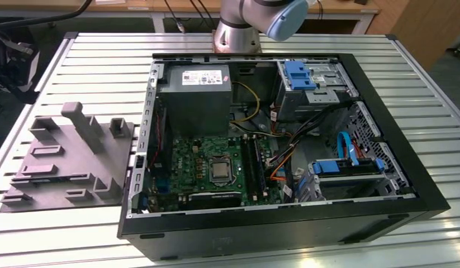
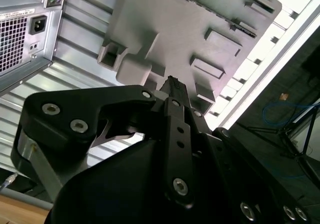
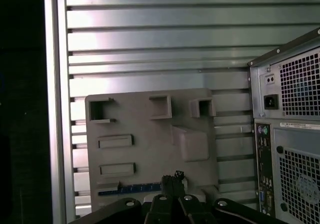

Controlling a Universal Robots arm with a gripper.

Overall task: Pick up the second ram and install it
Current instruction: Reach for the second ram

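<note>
Tool [image 3: 172,178] well above second ram [image 3: 131,188]

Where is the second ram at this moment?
In the first wrist view the second ram sits on the grey tray, close beside the gripper; that tray lies at the exterior view's left of the computer case.

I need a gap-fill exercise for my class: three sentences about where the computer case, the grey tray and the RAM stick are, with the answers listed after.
1. The computer case rests on a slatted metal ____.
2. In the exterior view, the grey tray lies on the ____ side of the case.
3. In the first wrist view, the second ram lies on the ____, close to the gripper.

Missing words: table; left; tray.
</note>
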